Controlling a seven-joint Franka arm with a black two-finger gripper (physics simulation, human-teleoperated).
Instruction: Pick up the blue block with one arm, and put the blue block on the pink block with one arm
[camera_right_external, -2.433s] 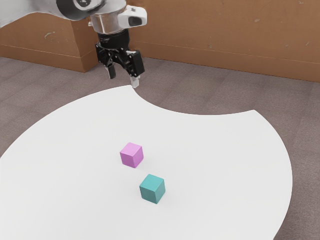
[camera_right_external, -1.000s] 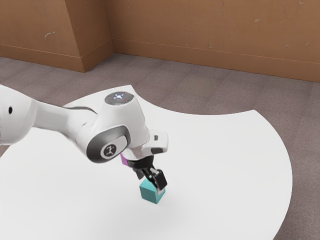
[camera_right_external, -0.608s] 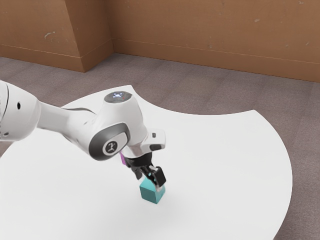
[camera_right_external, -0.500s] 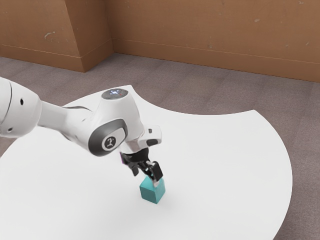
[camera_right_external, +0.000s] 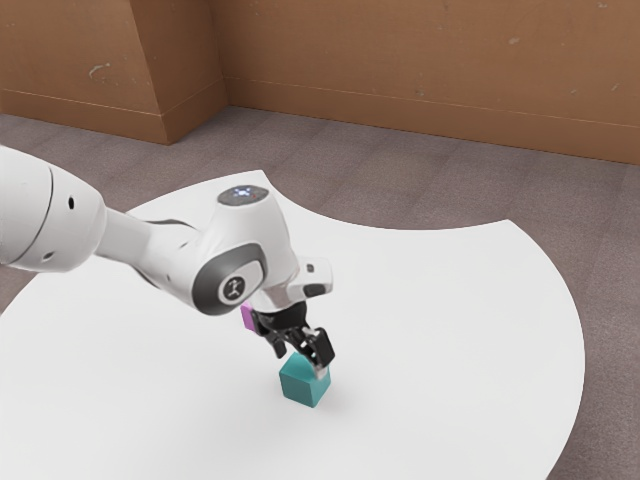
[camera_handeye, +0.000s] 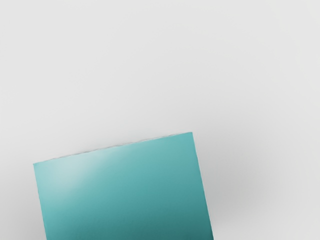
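The blue-green block (camera_right_external: 304, 385) sits on the white table (camera_right_external: 450, 320) toward its front edge. My gripper (camera_right_external: 302, 360) hangs directly over it, open, with one finger to each side of the block's top and the fingertips just at its upper edge. A sliver of the pink block (camera_right_external: 246, 318) shows behind my hand; the rest is hidden by the arm. In the wrist view the blue-green block (camera_handeye: 125, 192) lies close under the hand on the white table (camera_handeye: 150, 60).
The round table has a curved notch cut in its far edge (camera_right_external: 380, 225). Beyond it are grey carpet (camera_right_external: 400, 170) and a wooden wall (camera_right_external: 420, 60). My white arm (camera_right_external: 120, 240) stretches across the table from the exterior view's left.
The arm swung down from the table's far edge to the blue-green block. Over the last half second my hand shifted slightly toward the exterior view's right and lower. The blocks stayed put.
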